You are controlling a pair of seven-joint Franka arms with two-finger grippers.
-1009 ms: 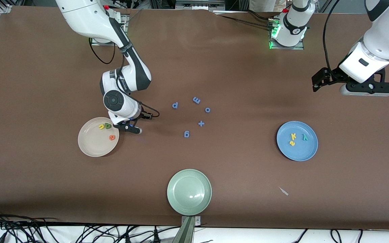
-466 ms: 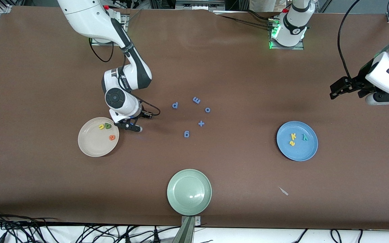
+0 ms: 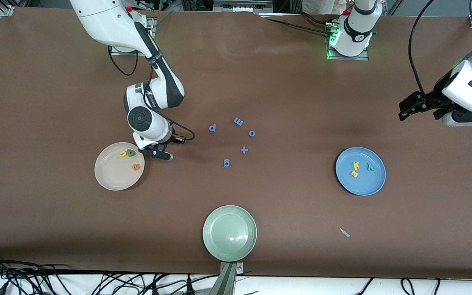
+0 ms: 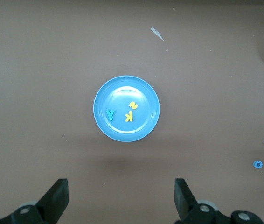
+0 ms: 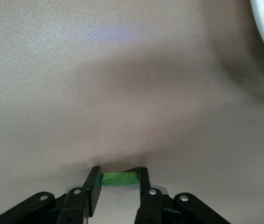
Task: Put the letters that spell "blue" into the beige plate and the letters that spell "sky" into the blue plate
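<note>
Fingers of right gripper (image 5: 119, 179) pinch light-green l (image 5: 119, 178), we see long axis crosswise between them, beside beige plate (image 3: 109, 180); left gripper (image 4: 121, 198) spread, waiting.

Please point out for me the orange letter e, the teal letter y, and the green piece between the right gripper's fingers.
orange e (image 3: 136, 166): front view, middle of the letter, in the beige plate.
teal y (image 4: 110, 114): left wrist view, its stem, in the blue plate.
green piece (image 5: 119, 178): right wrist view, its visible face between the fingers.

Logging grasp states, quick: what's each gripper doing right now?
Left gripper: open, empty, above the table near the round blue plate.
Right gripper: shut on the thin light-green foam bar, beside the round beige plate.
</note>
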